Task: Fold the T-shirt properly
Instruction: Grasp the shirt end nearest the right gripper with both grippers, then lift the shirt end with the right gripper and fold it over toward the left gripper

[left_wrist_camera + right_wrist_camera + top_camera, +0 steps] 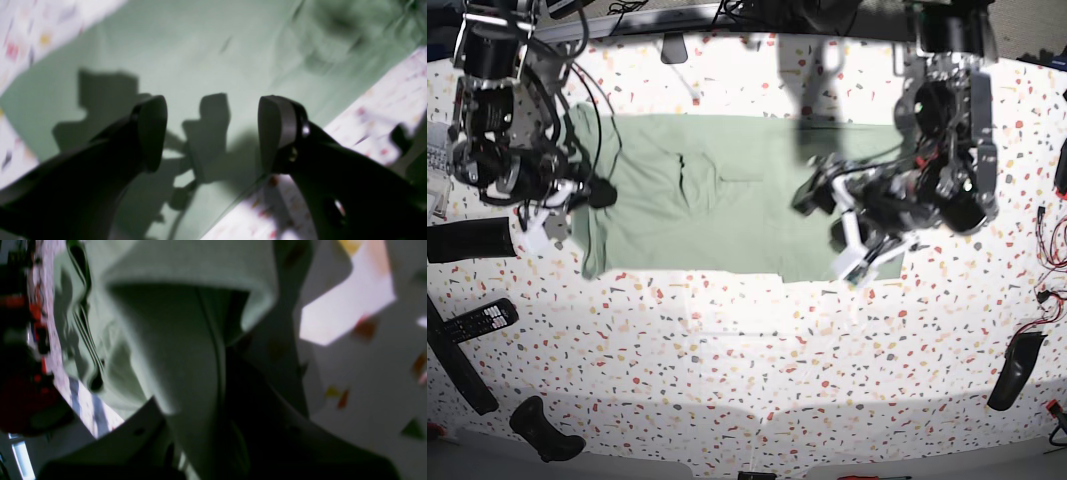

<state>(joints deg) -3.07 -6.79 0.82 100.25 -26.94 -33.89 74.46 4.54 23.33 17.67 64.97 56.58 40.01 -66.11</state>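
The base view looks straight down from high above on the whole speckled table (757, 370). Each wrist view looks past its own fingers, very close to the T-shirt (717, 200), which all three share.

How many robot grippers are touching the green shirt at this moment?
1. The right gripper is closed on the T-shirt at its edge, on the base view's left. The left gripper hangs open above the cloth, not touching.
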